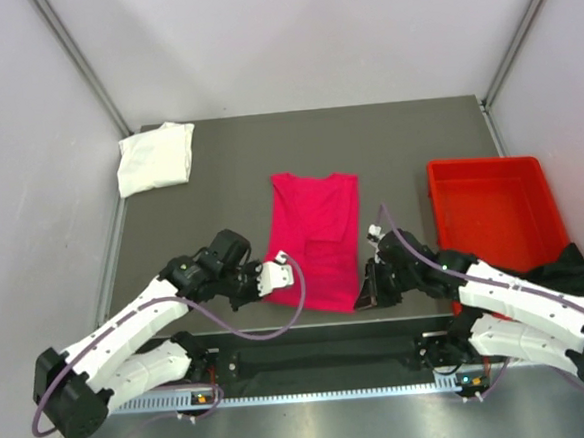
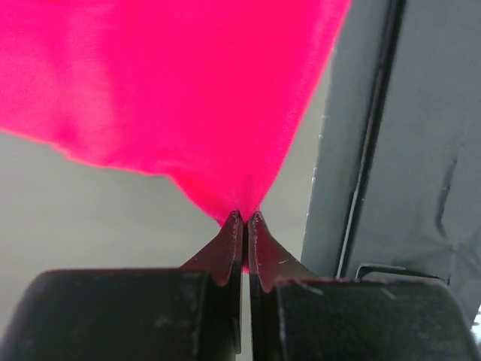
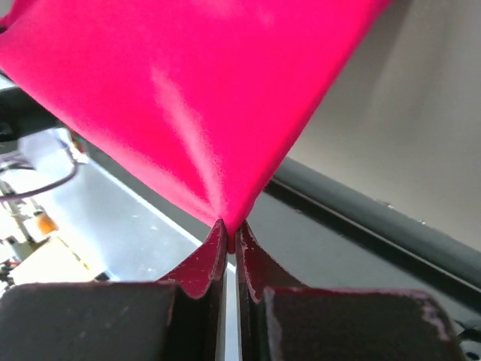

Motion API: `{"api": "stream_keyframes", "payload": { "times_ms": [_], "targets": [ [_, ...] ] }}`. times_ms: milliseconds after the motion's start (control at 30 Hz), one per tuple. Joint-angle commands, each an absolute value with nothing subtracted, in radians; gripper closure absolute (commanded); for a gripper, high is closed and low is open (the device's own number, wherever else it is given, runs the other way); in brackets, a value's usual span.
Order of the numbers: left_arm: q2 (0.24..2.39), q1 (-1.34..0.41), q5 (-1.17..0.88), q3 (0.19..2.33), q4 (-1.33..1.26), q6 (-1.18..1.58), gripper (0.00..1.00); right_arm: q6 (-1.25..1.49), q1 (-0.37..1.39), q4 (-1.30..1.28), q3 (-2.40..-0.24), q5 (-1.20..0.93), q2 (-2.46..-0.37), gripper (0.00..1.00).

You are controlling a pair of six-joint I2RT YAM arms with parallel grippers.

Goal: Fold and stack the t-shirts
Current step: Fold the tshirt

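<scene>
White t-shirt (image 1: 154,158), already folded, sits at the far left corner of the surface (image 1: 229,173). Nearer, the left gripper (image 1: 279,276) has its jaws pinching the near left corner of the pink t-shirt (image 1: 318,232), which lies lengthwise mid-surface. The right gripper (image 1: 369,292) pinches the near right corner likewise. The fold looks to be hem toward collar - raise both corners level, keep the edge taut between them, and lay it down square. Rightmost stands the red bin (image 1: 492,210), with a black t-shirt (image 1: 568,265) bunched just beside its near corner.
</scene>
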State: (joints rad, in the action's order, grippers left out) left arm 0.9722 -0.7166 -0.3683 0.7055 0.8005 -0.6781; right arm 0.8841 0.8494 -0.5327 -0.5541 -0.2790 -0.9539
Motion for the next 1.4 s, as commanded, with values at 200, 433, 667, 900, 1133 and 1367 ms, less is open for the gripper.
{"api": "stream_keyframes", "payload": {
  "times_ms": [200, 433, 667, 900, 1133, 1367],
  "targets": [
    [1.093, -0.562, -0.192, 0.908, 0.717, -0.597, 1.00, 0.698, 0.617, -0.624, -0.748, -0.259, -1.060, 1.00],
    [1.440, -0.414, -0.206, 1.182, 0.577, -0.640, 1.00, 0.537, 0.393, -0.512, -0.972, -0.296, -1.425, 1.00],
    [1.809, -0.347, -0.183, 1.472, 0.552, -0.632, 1.00, 0.488, 0.250, -0.491, -1.218, -0.316, -1.696, 1.00],
    [2.002, -0.337, -0.169, 1.644, 0.496, -0.634, 1.00, 0.492, 0.207, -0.491, -1.388, -0.324, -1.860, 1.00],
    [2.075, -0.330, -0.143, 1.678, 0.405, -0.614, 1.00, 0.502, 0.190, -0.491, -1.489, -0.334, -1.971, 1.00],
    [2.141, -0.330, -0.134, 1.690, 0.258, -0.533, 0.56, 0.546, 0.169, -0.390, -1.537, -0.262, -2.019, 0.61]
  ]
}}
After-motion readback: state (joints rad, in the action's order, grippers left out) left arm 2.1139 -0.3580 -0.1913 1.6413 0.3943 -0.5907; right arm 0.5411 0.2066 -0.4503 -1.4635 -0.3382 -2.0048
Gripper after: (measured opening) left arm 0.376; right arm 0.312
